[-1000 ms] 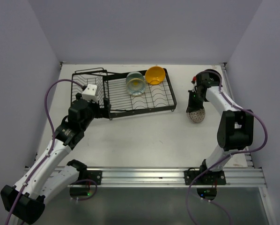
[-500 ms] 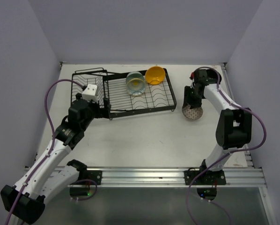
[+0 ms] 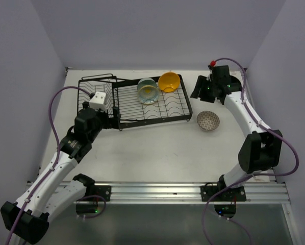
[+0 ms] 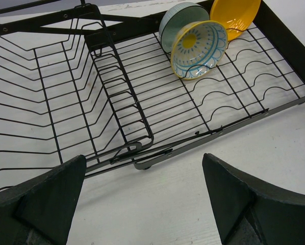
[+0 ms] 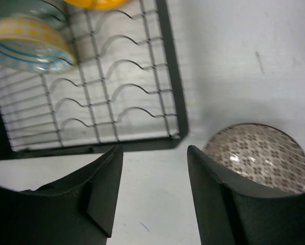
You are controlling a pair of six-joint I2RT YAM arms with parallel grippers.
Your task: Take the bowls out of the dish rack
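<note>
The brown-patterned bowl [image 5: 257,155] sits upright on the white table [image 5: 234,61], at 3 o'clock of the right gripper [image 5: 153,153], whose jaws stand apart, empty.

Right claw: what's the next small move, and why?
Probably swing the right claw left over the dish rack toward the orange bowl. The claw is open and empty, the brown-patterned bowl sits on the table clear of it, and the orange bowl stands in the rack's far right corner.
</note>
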